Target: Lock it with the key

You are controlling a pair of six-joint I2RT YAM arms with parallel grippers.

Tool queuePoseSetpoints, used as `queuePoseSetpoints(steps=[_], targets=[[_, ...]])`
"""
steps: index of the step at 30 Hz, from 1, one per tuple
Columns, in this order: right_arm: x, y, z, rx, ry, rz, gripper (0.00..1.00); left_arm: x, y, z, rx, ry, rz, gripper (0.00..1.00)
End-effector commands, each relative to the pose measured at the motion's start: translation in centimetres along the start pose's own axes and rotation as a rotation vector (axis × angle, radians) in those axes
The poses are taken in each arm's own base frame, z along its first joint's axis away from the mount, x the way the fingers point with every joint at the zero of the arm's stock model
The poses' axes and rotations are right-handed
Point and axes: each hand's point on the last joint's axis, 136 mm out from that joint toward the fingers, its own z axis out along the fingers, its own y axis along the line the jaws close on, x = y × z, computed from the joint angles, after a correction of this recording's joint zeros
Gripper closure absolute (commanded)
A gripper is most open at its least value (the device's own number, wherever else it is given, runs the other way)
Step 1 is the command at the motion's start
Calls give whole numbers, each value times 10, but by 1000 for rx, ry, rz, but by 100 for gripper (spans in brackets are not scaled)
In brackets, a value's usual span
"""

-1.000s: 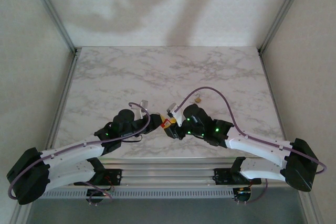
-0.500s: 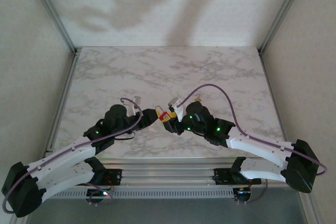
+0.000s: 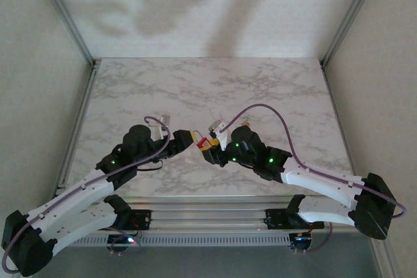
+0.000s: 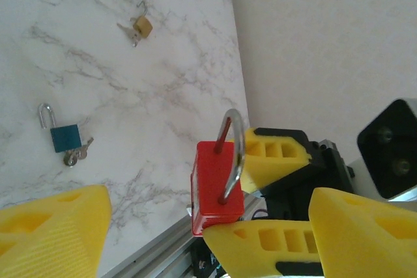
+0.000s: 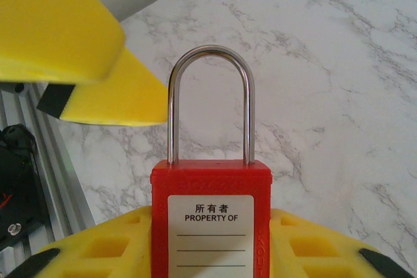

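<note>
Clamps red padlock (image 5: 210, 206) by body in right hand (image 3: 212, 148), above tabletop (image 3: 260, 83), shackle up. Holds left hand (image 3: 186, 140) spread apart, just beside. Judged rigid, light, slick plastic; best gripped across flat body.

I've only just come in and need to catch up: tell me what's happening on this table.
The right gripper holds a red padlock by its body, with both legs of the shackle seated in the body. The left gripper stands open right beside the lock, holding nothing. Whether a key sits in the red padlock I cannot tell. A blue padlock with keys and a small brass padlock with keys lie farther out on the marble table.
</note>
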Motion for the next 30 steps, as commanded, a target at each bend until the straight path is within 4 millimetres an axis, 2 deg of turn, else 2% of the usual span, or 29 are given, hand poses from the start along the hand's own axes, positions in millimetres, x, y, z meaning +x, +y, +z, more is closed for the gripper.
queuePoseSetpoints(steps=[1,8,20,30], targets=[[-28,3,-5,-6,-81,0,100,9,-3,3,10,47,-6,20],[-27,6,-3,-21,-68,-7,100,19,-4,16,-5,98,8,20],[-21,15,1,-75,-21,-20,100,25,0,31,-23,137,4,29],[-17,20,5,-103,4,-24,100,31,4,39,-25,154,-3,44]])
